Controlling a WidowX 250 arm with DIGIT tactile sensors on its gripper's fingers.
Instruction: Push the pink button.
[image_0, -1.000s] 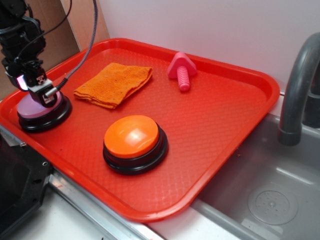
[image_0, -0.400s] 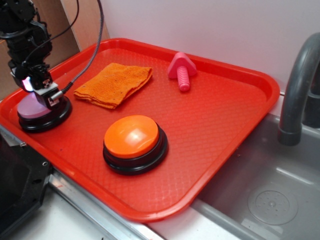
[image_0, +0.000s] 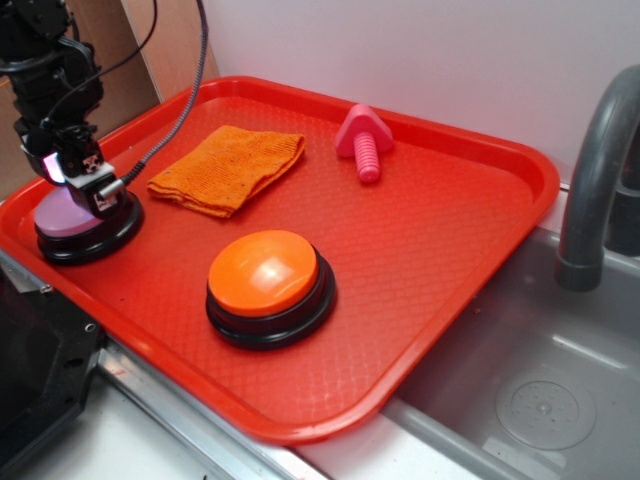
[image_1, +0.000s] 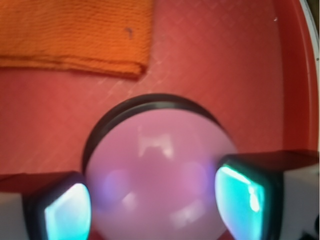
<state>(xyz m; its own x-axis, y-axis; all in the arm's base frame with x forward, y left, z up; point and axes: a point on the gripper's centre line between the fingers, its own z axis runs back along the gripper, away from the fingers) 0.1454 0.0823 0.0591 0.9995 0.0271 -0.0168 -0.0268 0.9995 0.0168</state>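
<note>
While the black gripper (image_0: 75, 170) hangs over it, the pale pink-lilac domed button (image_0: 62, 215) on its black base sits at the red plastic tray's (image_0: 450, 250) left corner.
Fingers (image_1: 65, 210) spread apart, flanking the dome; contact unclear. Folded orange cloth (image_0: 228, 166) lies nearby.

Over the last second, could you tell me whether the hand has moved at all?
Barely. The hand has stayed at about the same height and shifted only very slightly, judged against the pink button, which stayed put on the red tray.

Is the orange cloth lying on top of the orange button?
No, the cloth lies flat on the tray behind the orange button, with bare tray between them.
</note>
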